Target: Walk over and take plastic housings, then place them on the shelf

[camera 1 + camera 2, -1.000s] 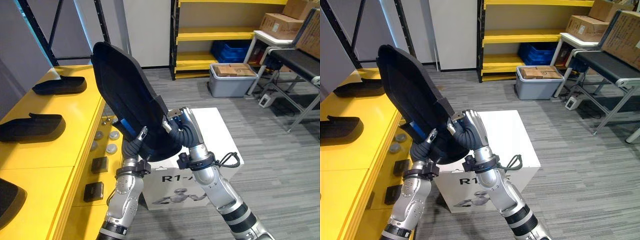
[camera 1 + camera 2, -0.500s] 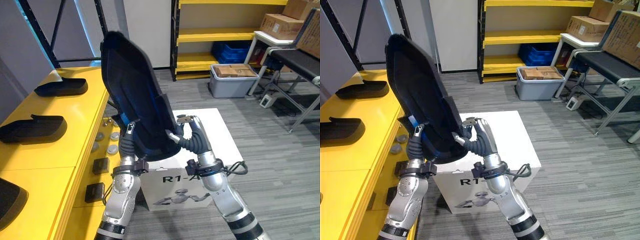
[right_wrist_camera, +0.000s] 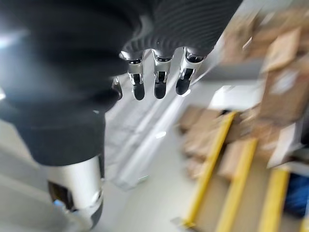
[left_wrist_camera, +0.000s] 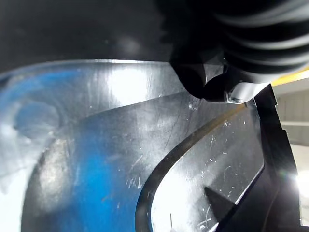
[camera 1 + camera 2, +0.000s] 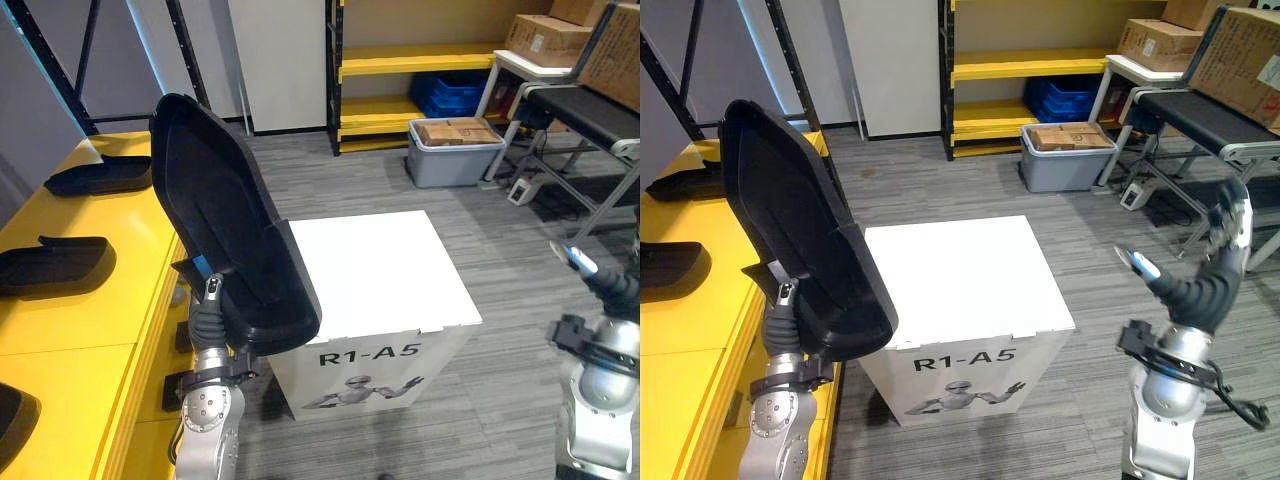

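No longer grips with the right hand (image 5: 1202, 288): holds it far out to the right side now, well apart from the load, fingers half curled and close together, nothing in it. Carries the big black curved plastic housing (image 5: 225, 225) with the left hand (image 5: 209, 320) alone. Pinches the low edge there, thumb pressed on the shiny inside, other fingers hidden behind. Holds the housing tall and tipped a bit, high above the arm, at the edge of the flat yellow shelf top (image 5: 90, 330) and just beside the white cardboard box (image 5: 370, 265).

Seems past the taking step and into the placing step. Still has to swing the housing left over the shelf, lay it down and let go. Looks risky with one hand only: big, top-heavy, easy to tip.

Already has three more black plastic housings (image 5: 50, 265) lying on the yellow top, with bare room near the front edge. Farther out, a grey striped floor (image 5: 520, 250), a yellow rack (image 5: 400, 62) at the back, a grey bin (image 5: 455, 160) with brown boxes in it, blue crates (image 5: 455, 92) and a dark folding table (image 5: 590, 112) on the right.
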Controlling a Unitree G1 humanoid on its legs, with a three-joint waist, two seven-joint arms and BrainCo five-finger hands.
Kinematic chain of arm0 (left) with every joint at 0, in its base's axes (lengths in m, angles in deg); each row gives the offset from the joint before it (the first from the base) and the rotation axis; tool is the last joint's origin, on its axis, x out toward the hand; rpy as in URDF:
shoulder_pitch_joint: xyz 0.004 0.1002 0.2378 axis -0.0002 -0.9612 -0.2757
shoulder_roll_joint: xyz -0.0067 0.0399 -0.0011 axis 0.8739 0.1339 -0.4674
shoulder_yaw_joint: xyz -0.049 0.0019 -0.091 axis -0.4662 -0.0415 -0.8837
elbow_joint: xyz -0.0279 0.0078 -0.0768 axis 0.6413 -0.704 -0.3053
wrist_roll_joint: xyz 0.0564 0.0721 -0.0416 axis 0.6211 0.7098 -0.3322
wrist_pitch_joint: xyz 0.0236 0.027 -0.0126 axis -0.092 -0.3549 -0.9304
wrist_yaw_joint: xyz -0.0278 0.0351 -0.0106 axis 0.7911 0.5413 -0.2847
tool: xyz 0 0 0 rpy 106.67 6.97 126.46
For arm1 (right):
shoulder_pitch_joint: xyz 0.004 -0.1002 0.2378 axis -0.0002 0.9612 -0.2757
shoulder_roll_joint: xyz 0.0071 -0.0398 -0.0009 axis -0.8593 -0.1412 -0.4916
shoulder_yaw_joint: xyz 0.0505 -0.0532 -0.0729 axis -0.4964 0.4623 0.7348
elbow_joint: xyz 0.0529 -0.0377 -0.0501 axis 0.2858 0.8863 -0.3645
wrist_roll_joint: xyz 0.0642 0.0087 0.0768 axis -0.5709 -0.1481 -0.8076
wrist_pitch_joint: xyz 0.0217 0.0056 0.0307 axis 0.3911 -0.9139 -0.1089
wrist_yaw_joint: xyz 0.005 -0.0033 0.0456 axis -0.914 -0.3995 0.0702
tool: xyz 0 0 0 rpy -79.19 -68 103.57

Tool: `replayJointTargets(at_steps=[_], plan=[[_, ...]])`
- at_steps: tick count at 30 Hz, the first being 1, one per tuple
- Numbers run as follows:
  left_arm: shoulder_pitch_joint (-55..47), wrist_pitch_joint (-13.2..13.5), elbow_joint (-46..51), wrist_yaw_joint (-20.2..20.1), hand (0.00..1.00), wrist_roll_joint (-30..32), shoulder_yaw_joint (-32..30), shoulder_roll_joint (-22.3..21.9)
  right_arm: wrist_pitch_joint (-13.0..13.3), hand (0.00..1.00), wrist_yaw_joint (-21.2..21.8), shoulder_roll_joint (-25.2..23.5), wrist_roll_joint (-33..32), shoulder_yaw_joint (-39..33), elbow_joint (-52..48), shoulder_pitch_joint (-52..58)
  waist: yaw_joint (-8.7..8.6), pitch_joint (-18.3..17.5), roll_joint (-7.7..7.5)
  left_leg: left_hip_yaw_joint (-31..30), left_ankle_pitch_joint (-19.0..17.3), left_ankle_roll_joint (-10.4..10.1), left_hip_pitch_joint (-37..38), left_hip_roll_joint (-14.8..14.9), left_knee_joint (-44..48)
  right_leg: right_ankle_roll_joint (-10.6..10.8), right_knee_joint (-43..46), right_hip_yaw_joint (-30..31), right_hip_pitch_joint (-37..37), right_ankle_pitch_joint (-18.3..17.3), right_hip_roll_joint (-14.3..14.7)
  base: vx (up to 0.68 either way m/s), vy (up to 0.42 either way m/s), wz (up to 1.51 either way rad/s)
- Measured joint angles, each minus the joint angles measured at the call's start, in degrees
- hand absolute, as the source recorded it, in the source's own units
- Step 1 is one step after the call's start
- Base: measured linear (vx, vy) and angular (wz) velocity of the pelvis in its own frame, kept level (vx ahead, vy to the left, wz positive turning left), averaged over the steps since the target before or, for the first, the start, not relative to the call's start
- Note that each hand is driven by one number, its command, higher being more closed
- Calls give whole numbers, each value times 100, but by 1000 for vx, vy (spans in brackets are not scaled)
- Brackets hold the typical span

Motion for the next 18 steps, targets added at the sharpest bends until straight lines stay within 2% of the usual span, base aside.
replayJointTargets(at_steps=[3, 5, 10, 18], plan=[[-136, 107, 177, -43, 100, -1, -159, -13, -33, 0, 11, -137, -162, -264, 1171, 369, -57, -3, 10, 1, -10, -2, -76, 1, 7, 12, 1, 3, -75, -9, 1, 0, 0, 0], [-298, 175, 210, -55, 100, 1, -275, -51, -152, 0, 163, -181, -427, -341, 2286, 573, -108, 3, 35, 0, -17, -2, -97, 2, 8, 25, 2, 1, -92, -18, 1, 0, 0, 0], [-532, 176, 211, -254, 100, 5, -310, -145, -444, 0, 627, -401, -622, -294, 3805, 851, -129, 19, 77, 5, -52, -11, -98, 3, 19, 54, 3, 10, -90, -40, 0, 0, 0, 0], [-708, 176, 205, -469, 100, 179, -36, -191, -684, 0, 1263, -690, -625, 592, 5789, 1017, -61, 25, 82, 1, -191, 20, -107, 4, 198, 92, 129, 19, -62, -146, -31, 0, 0, 0]])
